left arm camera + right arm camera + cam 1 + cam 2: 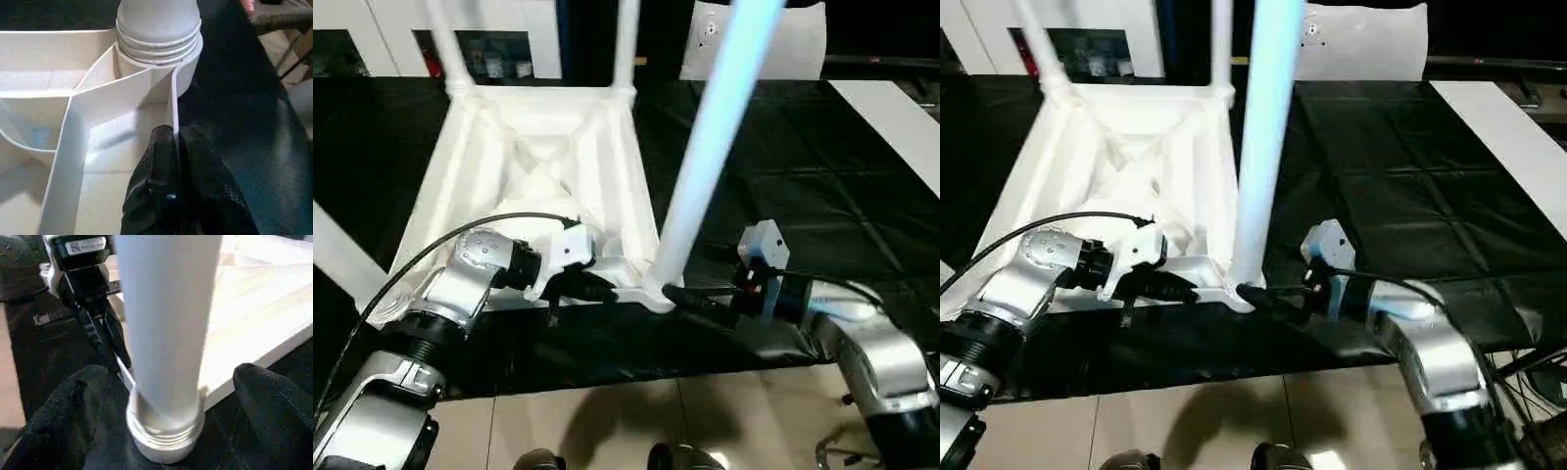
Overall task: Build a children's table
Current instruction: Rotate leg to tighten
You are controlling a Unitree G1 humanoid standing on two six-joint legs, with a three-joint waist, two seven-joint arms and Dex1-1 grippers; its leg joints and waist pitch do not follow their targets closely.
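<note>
The children's table top lies upside down on a black mat, ribs facing up. A white leg stands in its near right corner socket. Two more legs rise from the far corners, and another leg slants at the left. My left gripper is shut on the top's thin near rim, just beside that socket. My right gripper is open, with one black finger on each side of the near right leg's base.
A white cabinet stands behind the table. A white board lies on the black mat at the right. Tiled floor begins just past the mat's near edge.
</note>
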